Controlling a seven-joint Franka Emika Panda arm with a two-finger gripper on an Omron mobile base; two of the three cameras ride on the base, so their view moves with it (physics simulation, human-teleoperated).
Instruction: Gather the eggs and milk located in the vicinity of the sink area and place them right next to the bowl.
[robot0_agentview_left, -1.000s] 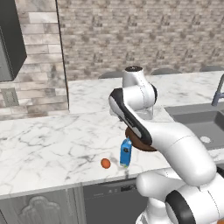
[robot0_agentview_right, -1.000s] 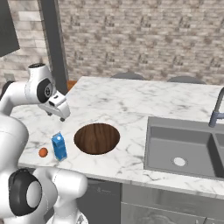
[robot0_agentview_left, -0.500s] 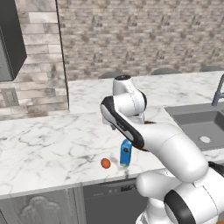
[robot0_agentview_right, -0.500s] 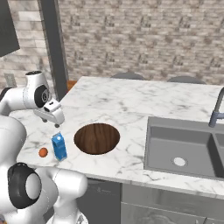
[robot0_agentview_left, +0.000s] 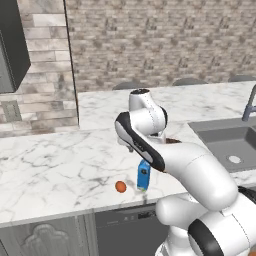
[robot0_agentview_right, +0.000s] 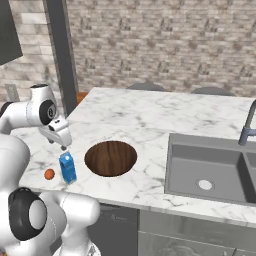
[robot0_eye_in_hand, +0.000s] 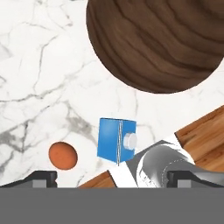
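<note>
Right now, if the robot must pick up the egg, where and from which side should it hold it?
Probably from straight above, fingers closing across the short middle of the egg. It lies low on the marble counter, apart from the milk, leaving free room on both sides. The gripper hovers nearby.

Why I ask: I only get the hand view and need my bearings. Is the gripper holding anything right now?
Observer: No. In the right base view the gripper hangs open just above the milk, not touching it.
Operator: Where is the sink from the bowl?
Observer: The sink lies on the bowl's far side from the milk, set into the same counter.
Operator: Any fixture near the arm?
Observer: The faucet rises at the sink's far end, well away from the arm.
</note>
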